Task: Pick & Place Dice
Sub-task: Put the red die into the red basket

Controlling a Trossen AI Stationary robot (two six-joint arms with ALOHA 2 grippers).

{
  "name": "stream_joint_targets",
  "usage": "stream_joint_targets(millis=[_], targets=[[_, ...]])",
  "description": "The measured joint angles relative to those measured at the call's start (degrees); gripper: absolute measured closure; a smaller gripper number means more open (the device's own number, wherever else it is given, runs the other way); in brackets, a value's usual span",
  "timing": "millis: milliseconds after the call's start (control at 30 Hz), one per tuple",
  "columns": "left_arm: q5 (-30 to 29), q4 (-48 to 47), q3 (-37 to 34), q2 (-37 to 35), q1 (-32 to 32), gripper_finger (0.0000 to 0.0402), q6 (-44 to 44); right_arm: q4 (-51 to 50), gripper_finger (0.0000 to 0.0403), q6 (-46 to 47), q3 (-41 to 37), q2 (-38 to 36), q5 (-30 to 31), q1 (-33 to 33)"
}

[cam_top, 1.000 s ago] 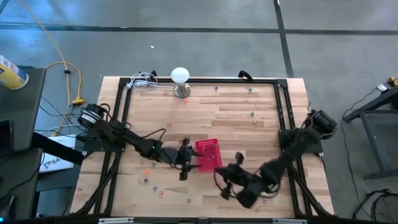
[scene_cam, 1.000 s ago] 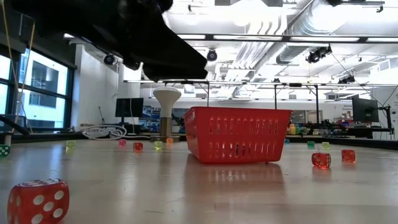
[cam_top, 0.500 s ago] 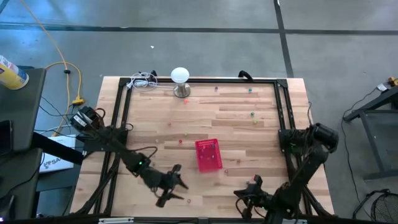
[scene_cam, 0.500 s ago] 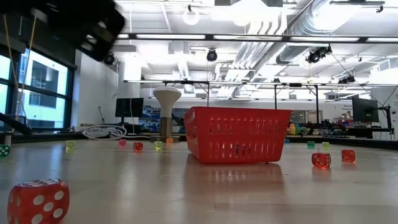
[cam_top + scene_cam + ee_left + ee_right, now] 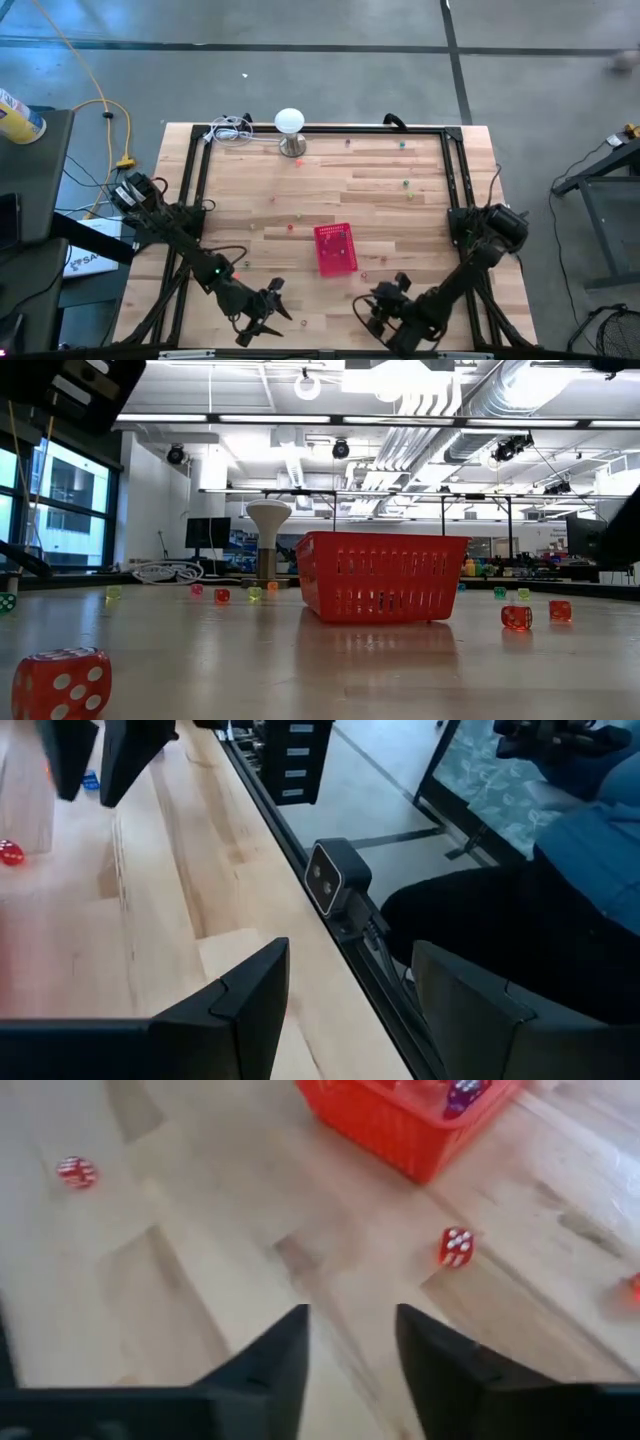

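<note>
The red basket (image 5: 336, 248) stands mid-table with a few dice in it, which show in the right wrist view. Tiny dice lie scattered on the wood: one red one (image 5: 455, 1247) sits near the basket, another (image 5: 77, 1172) lies farther off, and a third (image 5: 62, 682) is close to the low camera. My left gripper (image 5: 268, 312) hovers open by the near edge, left of the basket; its fingers (image 5: 250, 1000) frame bare wood. My right gripper (image 5: 380, 303) is open too, on the near side of the basket, with nothing between its fingers (image 5: 275, 1355).
A white dome-topped lamp (image 5: 289, 122) and a coiled cable (image 5: 230, 130) sit at the far edge. A small camera (image 5: 335, 880) is mounted on the near rail, with a seated person's blue sleeve (image 5: 590, 840) beyond it. More dice (image 5: 406, 183) dot the far right.
My left gripper has drawn away from the basket's left side toward the table's near-left edge, leaving the low view. My right gripper swung toward the near edge, then came back a little toward the basket. The basket and the dice stayed put.
</note>
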Motion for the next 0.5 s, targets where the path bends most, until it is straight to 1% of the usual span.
stream_joint_targets(millis=[100, 200, 333, 500], targets=[[0.0, -0.02, 0.0, 0.0, 0.21, 0.0198, 0.0, -0.04, 0.0206, -1.73, 0.0, 0.0, -0.54, -1.69], [0.0, -0.02, 0.0, 0.0, 0.5, 0.0198, 0.02, -0.75, 0.0183, -2.16, 0.0, 0.0, -1.74, -3.46], [0.0, -0.02, 0.0, 0.0, 0.5, 0.0198, 0.02, -2.3, 0.0181, -2.13, 0.0, 0.0, -3.94, -5.38], [0.0, 0.0, 0.0, 0.0, 0.5, 0.0198, 0.02, -2.38, 0.0198, -0.79, -1.29, 0.02, -6.72, -6.75]])
